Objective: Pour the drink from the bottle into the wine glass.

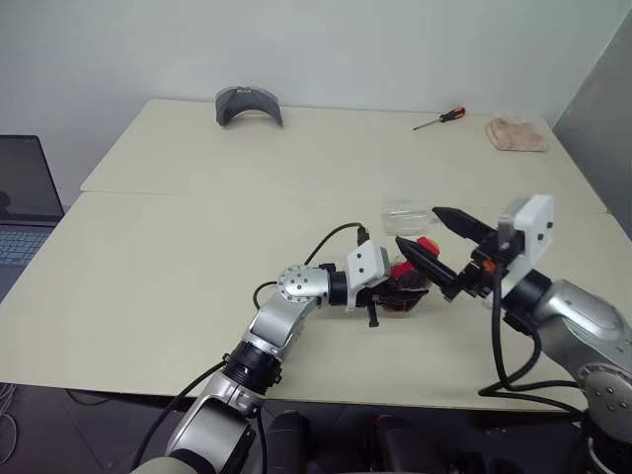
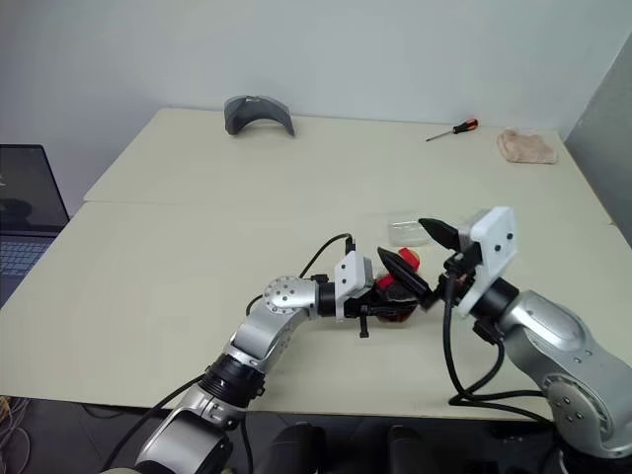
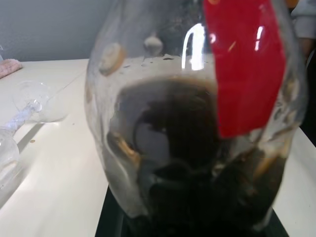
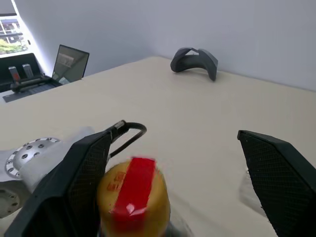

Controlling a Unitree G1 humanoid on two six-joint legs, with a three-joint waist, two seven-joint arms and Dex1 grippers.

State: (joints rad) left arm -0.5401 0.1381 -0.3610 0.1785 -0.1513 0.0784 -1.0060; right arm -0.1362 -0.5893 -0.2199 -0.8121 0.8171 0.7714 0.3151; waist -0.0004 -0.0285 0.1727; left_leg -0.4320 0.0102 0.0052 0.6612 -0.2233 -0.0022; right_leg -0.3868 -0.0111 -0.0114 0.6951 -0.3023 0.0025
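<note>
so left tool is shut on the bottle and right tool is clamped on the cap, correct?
Not quite. The left tool is shut on the bottle, but the right tool is open, one finger either side of the cap, as the right wrist view shows.

I see my left gripper (image 2: 380,296) clamped on the bottle (image 2: 398,286) near the table's (image 2: 178,267) front edge. My right gripper (image 2: 420,249) hangs spread wide beside its cap. The wine glass (image 2: 403,229) lies just behind. A screwdriver (image 2: 452,129), cloth (image 2: 527,146) and grey headset (image 2: 258,112) sit far back.
</note>
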